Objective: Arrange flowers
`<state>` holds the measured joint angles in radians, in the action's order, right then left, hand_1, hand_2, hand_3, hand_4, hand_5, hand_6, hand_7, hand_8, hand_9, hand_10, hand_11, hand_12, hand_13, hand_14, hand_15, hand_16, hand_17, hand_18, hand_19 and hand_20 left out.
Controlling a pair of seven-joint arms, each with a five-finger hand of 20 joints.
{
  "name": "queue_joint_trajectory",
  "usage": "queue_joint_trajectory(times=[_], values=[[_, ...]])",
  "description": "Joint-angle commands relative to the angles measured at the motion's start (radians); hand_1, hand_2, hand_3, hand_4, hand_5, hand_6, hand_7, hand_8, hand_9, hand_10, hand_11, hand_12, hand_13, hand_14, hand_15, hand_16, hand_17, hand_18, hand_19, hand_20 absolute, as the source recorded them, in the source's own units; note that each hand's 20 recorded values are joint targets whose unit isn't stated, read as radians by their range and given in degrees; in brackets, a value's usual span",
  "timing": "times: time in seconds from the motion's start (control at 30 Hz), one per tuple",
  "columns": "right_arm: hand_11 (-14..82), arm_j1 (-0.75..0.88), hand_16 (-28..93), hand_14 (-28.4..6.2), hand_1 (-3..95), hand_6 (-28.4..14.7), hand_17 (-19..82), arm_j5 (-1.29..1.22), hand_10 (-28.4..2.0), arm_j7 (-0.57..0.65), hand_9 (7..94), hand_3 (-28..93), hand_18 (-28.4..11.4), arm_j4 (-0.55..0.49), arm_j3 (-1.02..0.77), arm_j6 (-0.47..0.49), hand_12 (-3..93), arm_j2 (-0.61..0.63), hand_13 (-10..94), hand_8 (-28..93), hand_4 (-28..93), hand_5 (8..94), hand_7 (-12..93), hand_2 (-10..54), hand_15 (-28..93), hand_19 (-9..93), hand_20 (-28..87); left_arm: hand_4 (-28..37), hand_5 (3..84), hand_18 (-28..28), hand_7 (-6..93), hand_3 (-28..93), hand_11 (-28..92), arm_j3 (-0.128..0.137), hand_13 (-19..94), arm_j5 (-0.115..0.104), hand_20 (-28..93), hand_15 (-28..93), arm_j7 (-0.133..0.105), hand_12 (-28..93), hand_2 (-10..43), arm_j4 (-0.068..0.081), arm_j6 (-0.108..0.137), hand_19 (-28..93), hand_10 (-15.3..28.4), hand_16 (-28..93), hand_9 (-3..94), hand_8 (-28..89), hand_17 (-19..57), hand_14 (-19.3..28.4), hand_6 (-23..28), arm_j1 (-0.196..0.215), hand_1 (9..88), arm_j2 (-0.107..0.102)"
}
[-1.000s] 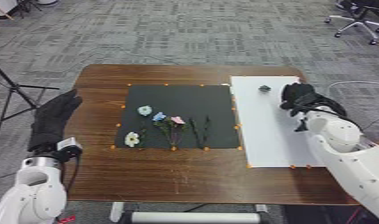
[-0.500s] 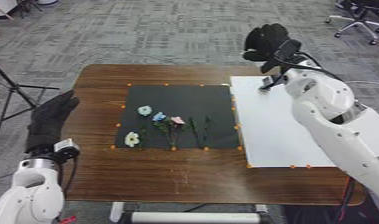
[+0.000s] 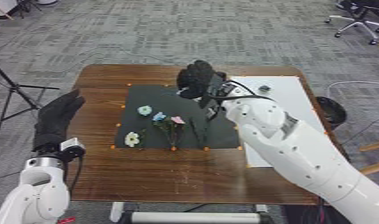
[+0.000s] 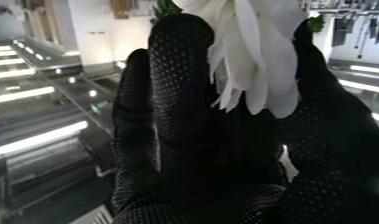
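1. Head view: right hand [image 3: 196, 80] is over the far edge of the black mat [image 3: 148, 94], toward the mat's right side.
2. Right wrist view: the same hand pinches a white-petalled flower [image 4: 255, 62] between fingers and thumb; petals touch the glove.
3. Left hand [image 3: 54, 117] is open, fingers straight, at the left edge of the table [image 3: 168, 175].
4. On the mat: white flower [image 3: 132, 139] near the near-left corner; pale blue flower [image 3: 145, 110], blue flower [image 3: 159, 116] and pink flower [image 3: 177, 120] farther in.
5. Small dark object [image 3: 264, 88] sits on the white sheet [image 3: 290, 92].
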<state>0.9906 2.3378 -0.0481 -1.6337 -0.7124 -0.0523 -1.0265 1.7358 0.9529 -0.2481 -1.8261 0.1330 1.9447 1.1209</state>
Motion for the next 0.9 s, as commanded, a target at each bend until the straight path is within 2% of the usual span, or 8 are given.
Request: queue_joint_trajectory(times=[0.03, 0.33, 0.73, 0.9], values=[[5.5, 0.034, 36, -4.9, 57.8, 4.7, 31, 0.060, -8.0, -0.021, 85.3, 59, -17.6, 0.091, -0.025, 0.034, 32.6, -0.030, 79, 2, -21, 76.7, 29, -9.5, 47, 53, 55, -24.2, 48.4, 11.0, 14.4, 70, 19, 0.002, 35, -0.004, 15, 10, -0.009, 12, 1.2, 0.000, -0.012, 6, 13.5, 2, 49.0, -8, 4.4, 15.6, 3.7, 0.006, 24.7, 0.012], [5.5, 0.096, 36, -5.0, 57.5, 4.8, 31, 0.118, -7.7, -0.018, 84.7, 59, -17.5, 0.171, -0.069, 0.111, 32.6, -0.067, 78, 2, -21, 76.4, 30, -9.5, 48, 53, 55, -24.3, 48.3, 11.0, 14.4, 70, 19, -0.003, 35, -0.003, 15, 10, 0.002, 12, 1.2, 0.003, -0.018, 6, 13.5, 2, 49.0, -8, 4.4, 15.6, 3.7, 0.006, 24.7, 0.011], [6.3, 0.116, 35, -5.4, 55.9, 5.2, 30, 0.119, -7.5, 0.012, 83.8, 60, -17.9, 0.185, -0.084, 0.124, 31.9, -0.077, 77, 1, -21, 75.2, 31, -9.5, 50, 53, 55, -24.2, 48.3, 11.0, 14.2, 70, 19, -0.007, 35, -0.001, 15, 10, 0.009, 12, 1.3, 0.009, -0.025, 6, 13.5, 2, 49.0, -8, 4.4, 15.6, 3.7, -0.003, 24.8, 0.005], [12.1, 0.100, 34, -6.4, 52.1, 3.5, 28, 0.094, -8.7, 0.037, 76.4, 61, -18.2, 0.171, -0.079, 0.122, 25.8, -0.065, 75, 2, -18, 68.9, 29, -9.5, 53, 53, 55, -24.1, 48.3, 11.0, 14.3, 70, 19, -0.001, 35, -0.002, 15, 10, 0.007, 12, 1.3, 0.007, -0.030, 6, 13.5, 2, 49.0, -8, 4.4, 15.6, 3.7, 0.000, 24.8, 0.005]])
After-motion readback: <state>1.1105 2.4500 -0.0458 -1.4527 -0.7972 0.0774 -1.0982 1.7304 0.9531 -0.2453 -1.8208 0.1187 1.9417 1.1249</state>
